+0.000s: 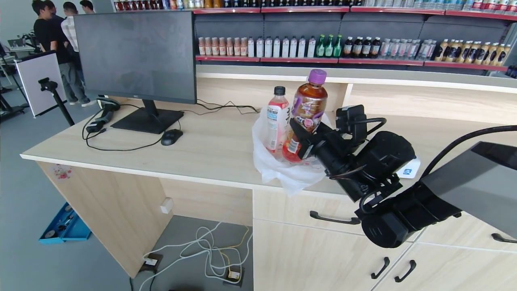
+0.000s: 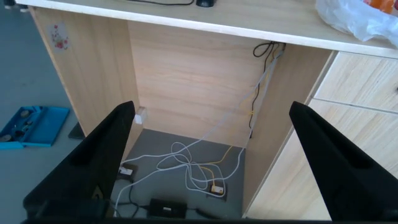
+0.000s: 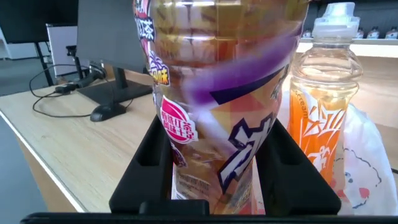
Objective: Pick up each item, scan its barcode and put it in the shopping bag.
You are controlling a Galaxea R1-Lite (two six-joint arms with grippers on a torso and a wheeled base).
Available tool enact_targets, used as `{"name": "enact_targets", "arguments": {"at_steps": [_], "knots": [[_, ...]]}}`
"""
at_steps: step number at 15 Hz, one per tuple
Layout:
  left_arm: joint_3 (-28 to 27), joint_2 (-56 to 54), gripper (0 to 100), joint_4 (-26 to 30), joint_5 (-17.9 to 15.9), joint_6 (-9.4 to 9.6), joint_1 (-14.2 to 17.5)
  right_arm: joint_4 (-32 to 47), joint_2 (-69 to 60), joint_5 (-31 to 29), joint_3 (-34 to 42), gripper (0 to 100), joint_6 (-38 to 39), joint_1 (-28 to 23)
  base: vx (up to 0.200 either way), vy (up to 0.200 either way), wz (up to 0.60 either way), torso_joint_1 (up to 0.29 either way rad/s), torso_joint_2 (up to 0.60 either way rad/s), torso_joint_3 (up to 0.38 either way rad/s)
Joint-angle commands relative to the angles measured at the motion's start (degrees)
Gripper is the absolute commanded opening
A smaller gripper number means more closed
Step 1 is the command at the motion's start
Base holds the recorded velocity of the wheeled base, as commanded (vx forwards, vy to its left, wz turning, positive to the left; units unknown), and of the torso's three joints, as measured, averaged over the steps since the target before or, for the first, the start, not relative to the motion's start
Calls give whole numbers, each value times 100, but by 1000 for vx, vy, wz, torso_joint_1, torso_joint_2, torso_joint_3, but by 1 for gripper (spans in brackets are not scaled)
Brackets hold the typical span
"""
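Head view: tea bottle [image 1: 309, 107] tilted in the shopping bag [image 1: 282, 171], pinched low by fingers of the right gripper [image 1: 301, 141], beside a black-capped bottle [image 1: 276, 121]. Released tilted, it could topple, knocking that neighbour or dragging the bag off the bench [image 1: 202, 149]; left gripper [image 2: 211, 124] fingers spread

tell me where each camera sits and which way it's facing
Head view: high on the robot, looking forward and down at the counter; right gripper shut on the purple-capped bottle.
Left wrist view: low, facing the space under the counter; open left gripper frames it.
Right wrist view: counter height, looking past the right gripper at the bottle.
Shared: all three show the shopping bag.
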Motion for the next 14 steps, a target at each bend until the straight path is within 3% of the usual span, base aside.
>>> {"name": "enact_targets", "arguments": {"at_steps": [1, 14], "knots": [[0, -2, 100, -1, 0, -7, 5, 25, 53, -10, -30, 0, 29, -13, 0, 0, 0, 0, 0, 0], [0, 6, 100, -1, 0, -51, 5, 25, 300, -19, -56, 0, -41, -286, 0, 0, 0, 0, 0, 0]]}}
